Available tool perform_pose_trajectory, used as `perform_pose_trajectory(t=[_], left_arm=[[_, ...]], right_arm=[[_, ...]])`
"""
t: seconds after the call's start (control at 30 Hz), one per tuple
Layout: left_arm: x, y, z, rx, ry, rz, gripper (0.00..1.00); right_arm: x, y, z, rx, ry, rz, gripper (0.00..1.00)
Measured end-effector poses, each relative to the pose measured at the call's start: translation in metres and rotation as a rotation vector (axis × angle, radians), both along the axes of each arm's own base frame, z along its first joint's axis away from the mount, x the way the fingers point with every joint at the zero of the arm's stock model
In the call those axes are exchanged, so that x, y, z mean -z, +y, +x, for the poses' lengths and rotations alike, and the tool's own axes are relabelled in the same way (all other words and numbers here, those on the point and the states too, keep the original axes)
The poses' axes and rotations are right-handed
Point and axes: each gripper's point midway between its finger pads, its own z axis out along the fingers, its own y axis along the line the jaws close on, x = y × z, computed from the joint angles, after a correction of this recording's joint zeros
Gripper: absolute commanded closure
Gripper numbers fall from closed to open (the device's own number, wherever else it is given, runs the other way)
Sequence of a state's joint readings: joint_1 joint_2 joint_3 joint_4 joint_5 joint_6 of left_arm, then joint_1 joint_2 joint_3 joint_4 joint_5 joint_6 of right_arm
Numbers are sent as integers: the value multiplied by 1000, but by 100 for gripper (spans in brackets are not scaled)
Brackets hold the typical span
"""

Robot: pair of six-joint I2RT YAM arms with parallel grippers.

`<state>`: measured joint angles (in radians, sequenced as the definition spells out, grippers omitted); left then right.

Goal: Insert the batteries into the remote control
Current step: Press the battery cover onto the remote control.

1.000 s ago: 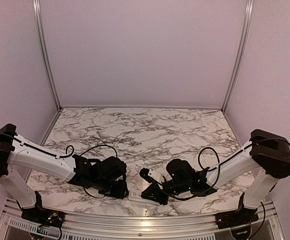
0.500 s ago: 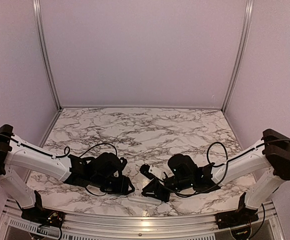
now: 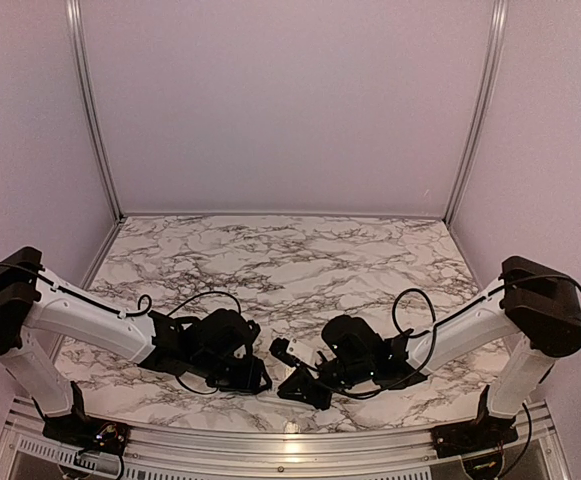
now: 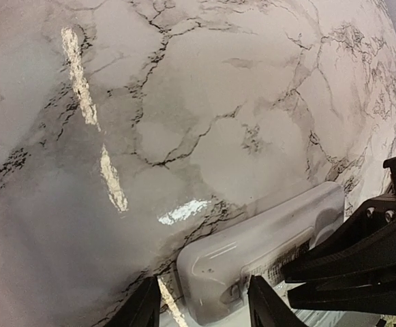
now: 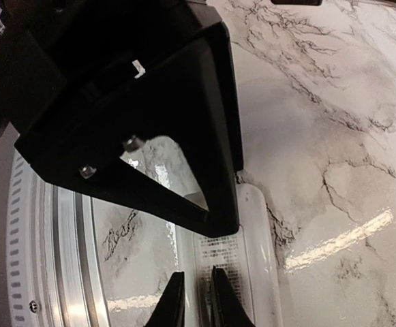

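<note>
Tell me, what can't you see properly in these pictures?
- Batteries: in no view; maybe under the left claw or right claw.
- Remote control: top view, the claws cover most of it; left wrist view, the right claw hides one end.
- Right claw: right wrist view, finger gap too narrow to tell if it pinches anything.
- Left claw: left wrist view, unclear whether its fingers touch the remote control.

White tube links and bulky black joints form the left arm (image 3: 90, 325) and right arm (image 3: 465, 322). Thin black cables (image 3: 200, 293) loop towards the matte-black left gripper (image 4: 201, 303) and right gripper (image 5: 198, 300).
</note>
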<state>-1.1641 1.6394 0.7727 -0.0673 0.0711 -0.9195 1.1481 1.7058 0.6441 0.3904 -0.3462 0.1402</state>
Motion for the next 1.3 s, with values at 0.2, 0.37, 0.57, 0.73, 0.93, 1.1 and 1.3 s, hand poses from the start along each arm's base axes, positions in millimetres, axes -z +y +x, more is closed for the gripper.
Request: perform_pose_trajectory(t=[0.2, 0.37, 0.57, 0.73, 0.93, 1.1, 1.3], left_arm=[[2, -1, 0, 10, 2, 22, 56], [2, -1, 0, 16, 3, 37, 63], [1, -3, 0, 25, 3, 53, 73], [1, -1, 0, 25, -1, 62, 78], [0, 0, 0, 26, -4, 64, 79], [-1, 1, 1, 27, -15, 67, 68], [-5, 10, 3, 21, -35, 66, 54]], right_arm=[[0, 0, 1, 10, 2, -2, 88], [0, 0, 1, 12, 3, -2, 88], [1, -1, 1, 15, 6, -2, 88], [1, -1, 2, 18, 2, 1, 89], [2, -2, 2, 22, 2, 2, 89], [1, -2, 2, 21, 2, 3, 87], [0, -2, 1, 18, 4, 5, 83]])
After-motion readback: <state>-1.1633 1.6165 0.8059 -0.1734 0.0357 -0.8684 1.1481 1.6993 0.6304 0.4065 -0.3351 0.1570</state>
